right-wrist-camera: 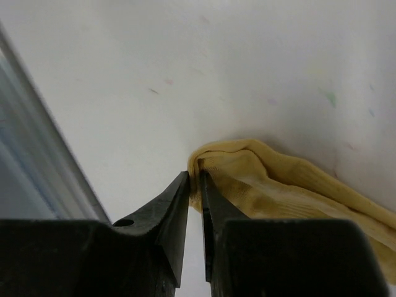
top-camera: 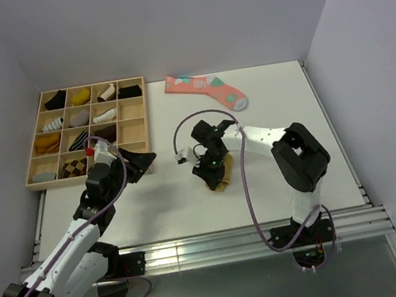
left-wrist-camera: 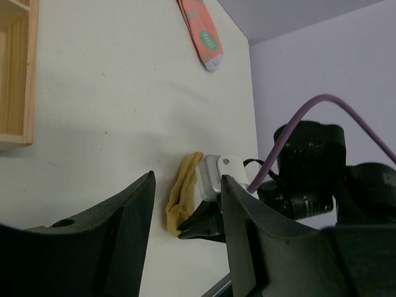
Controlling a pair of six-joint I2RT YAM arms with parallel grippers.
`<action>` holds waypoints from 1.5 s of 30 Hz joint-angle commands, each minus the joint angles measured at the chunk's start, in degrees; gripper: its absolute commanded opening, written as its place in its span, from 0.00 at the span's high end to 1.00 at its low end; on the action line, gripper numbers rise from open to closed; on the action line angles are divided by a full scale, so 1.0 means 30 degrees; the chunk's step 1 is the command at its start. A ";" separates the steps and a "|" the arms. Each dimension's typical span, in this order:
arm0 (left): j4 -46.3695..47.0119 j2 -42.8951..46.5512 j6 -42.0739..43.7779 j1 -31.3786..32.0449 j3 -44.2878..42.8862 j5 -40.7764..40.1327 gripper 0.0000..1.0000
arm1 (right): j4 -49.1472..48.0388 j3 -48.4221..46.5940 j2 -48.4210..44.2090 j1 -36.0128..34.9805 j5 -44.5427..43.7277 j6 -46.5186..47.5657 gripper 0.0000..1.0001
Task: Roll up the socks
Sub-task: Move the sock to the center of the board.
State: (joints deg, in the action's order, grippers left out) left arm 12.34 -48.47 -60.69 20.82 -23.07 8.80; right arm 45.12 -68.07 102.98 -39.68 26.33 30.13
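Pinched at its folded end by the right gripper, jaws all but closed on a thin lip of cloth: the mustard-tan sock, lying bunched on the white surface, roughly mid-width and toward the near edge. From that pinch, stretching away to the gripper's right in the wrist view; from overhead, long axis slanting from near-left to far-right. Probably the direction to mind for rolling: carry the held end over and along that length, away from the pinch. Nearer by far to the right arm. Well apart to the left, just beside the wooden tray: the left gripper, about half open, nothing between its jaws, facing the sock across bare surface. Near the far edge, well apart from both: the pink sock. No brand, label or writing legible in any view.
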 commanded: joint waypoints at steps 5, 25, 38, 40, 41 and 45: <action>0.1364 0.1157 -0.0337 0.1584 0.1916 -0.1905 0.51 | 0.4819 -0.4435 0.2582 -0.0337 0.5900 0.1880 0.79; 1.1616 -0.9622 0.2004 0.9700 0.2856 -0.5189 0.73 | 0.8925 -0.7426 0.8096 0.0687 0.9245 0.3496 0.81; 1.2446 -0.8751 0.0515 1.0785 0.4730 -0.7324 0.68 | 0.3450 -0.3421 0.2564 0.0396 0.5758 0.0535 0.75; 1.2061 -0.6937 -0.0100 1.0785 0.5257 -0.8083 0.67 | 0.1670 -0.2509 0.1011 0.0366 0.4355 -0.0224 0.74; 1.0725 -0.6205 -0.0335 1.0785 0.5316 -0.8408 0.65 | 0.1223 -0.1721 0.0513 0.0308 0.3827 -0.0316 0.73; 0.6658 -0.1963 -0.1184 1.0785 0.4706 -0.9960 0.63 | -0.1088 0.0246 -0.1683 -0.0365 0.1077 -0.0639 0.67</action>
State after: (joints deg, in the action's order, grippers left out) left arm 41.54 -60.90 -61.21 52.97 -7.33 -15.46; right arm 50.06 -70.89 101.62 -39.11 37.52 30.39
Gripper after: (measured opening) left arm 0.363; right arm 0.322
